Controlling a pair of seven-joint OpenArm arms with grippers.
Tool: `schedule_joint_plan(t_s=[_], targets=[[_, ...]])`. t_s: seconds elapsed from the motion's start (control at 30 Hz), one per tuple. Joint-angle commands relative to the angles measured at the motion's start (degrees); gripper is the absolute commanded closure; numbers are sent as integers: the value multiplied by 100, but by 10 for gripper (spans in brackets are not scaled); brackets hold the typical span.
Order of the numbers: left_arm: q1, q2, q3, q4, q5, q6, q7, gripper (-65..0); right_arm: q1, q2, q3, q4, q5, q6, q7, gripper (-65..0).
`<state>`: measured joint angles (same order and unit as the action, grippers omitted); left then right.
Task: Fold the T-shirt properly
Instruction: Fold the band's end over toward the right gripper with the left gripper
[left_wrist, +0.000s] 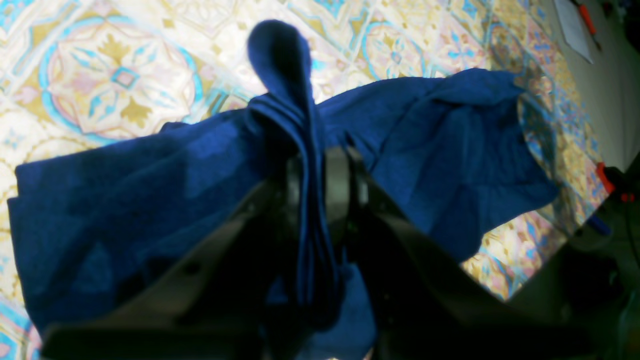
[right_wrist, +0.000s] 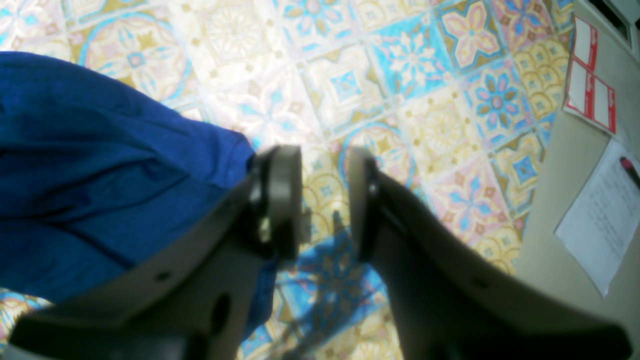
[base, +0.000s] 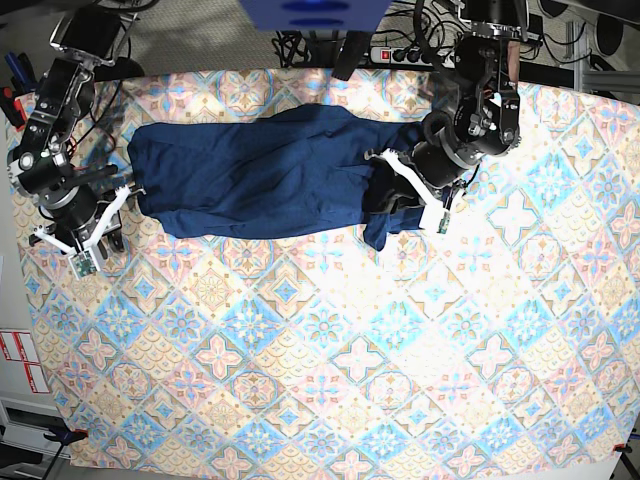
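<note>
The T-shirt (base: 265, 175) lies spread along the far edge of the patterned counter (base: 330, 380), one end bunched and pinched in the closed left hand (left_wrist: 320, 165), while the right hand (right_wrist: 325, 195) stands partly open and empty just beside its other end.

- The T-shirt (base: 270, 175) is plain dark navy blue, with no print.
- The tabletop (base: 330, 350) is covered in a tile pattern: diamonds with flower and star motifs in sky blue, pale pink, mustard yellow and cream.
- The left end effector (left_wrist: 320, 170) is black; so is the right end effector (right_wrist: 325, 200).
- A white sheet of paper (right_wrist: 597, 230) lies on a grey floor.
- Stickers (right_wrist: 592, 97) are white with red borders.
</note>
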<state>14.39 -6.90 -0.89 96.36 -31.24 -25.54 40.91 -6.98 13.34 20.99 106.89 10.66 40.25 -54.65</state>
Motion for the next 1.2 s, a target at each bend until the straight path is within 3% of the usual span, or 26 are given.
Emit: schedule_joint_plan(t_s=[0.0, 0.2, 0.4, 0.53, 0.77, 1.03, 1.17], targets=[[-107, 52, -4, 22, -89, -44, -104, 0, 61, 85, 24, 120, 47, -25, 125, -157], [-239, 87, 154, -216, -89, -44, -104, 0, 61, 85, 24, 120, 47, -25, 125, -157], [-204, 52, 392, -66, -133, -44, -77, -161, 61, 85, 24, 120, 47, -25, 125, -157], [-11, -44, 436, 364, -150, -44, -69, -218, 61, 85, 24, 120, 47, -25, 125, -157], [657, -440, 5, 1076, -150, -44, -69, -219, 61, 85, 24, 120, 47, -25, 125, -157], [1211, -449, -786, 1059, -89, -44, -95, -219, 61, 77, -3, 120, 47, -25, 125, -157], [1176, -440, -830, 778, -89, -44, -95, -218, 61, 77, -3, 120, 47, -25, 125, -157]])
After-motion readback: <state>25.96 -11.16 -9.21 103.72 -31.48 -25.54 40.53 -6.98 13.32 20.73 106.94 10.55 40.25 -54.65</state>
